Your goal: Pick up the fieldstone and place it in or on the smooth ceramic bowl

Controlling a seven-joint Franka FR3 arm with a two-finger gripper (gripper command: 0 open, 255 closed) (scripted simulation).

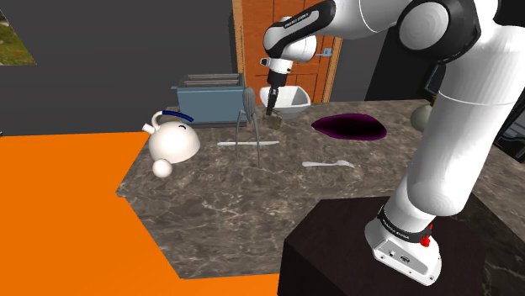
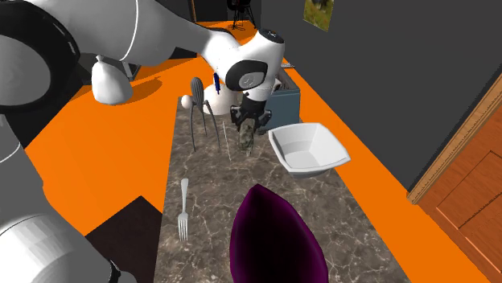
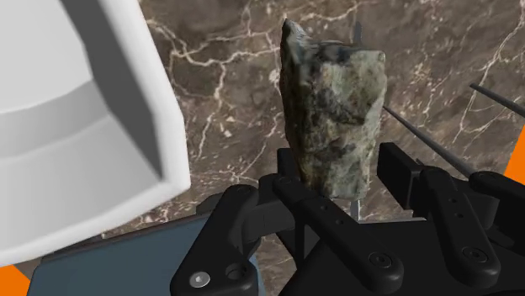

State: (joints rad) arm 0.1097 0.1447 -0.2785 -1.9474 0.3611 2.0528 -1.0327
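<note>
**Worktop and room.** Dark veined marble countertop [image 1: 252, 202], one. In the shoulder view its left edge runs at an angle against the orange floor [image 1: 59, 210]. Bare marble spans the lower centre of the frame, between the black stand [image 1: 336, 252] and the things along the far edge.

**Arm.** White arm [image 1: 454, 101], one, reaching to upper centre.

**Containers.**
- Blue-grey toaster [image 1: 209, 99], one, upper centre-left at the far edge.
- Purple dish [image 1: 349, 128], one, right of centre. It is shallow and its hollow shows only dark purple.
- White square bowl [image 1: 290, 101], one, upper centre. Its inside shows plain white in the second exterior view.
- White kettle [image 1: 174, 139], one, left of centre, with a small white ball [image 1: 161, 168] beside it.

**Utensils.**
- Three-legged juicer [image 1: 248, 118], one.
- Knife [image 1: 244, 144], one.
- Fork [image 1: 328, 163], one, lying well apart from the bowl.

**Task thing.** Mottled grey-green stone [image 3: 332, 109], one, upright, just beside the white bowl. It sits low over the marble; whether it touches the marble cannot be told.

**Gripper.** Black gripper [image 3: 341, 181], one. Its fingers stand open around the stone's upper end and do not yet clasp it.
</note>
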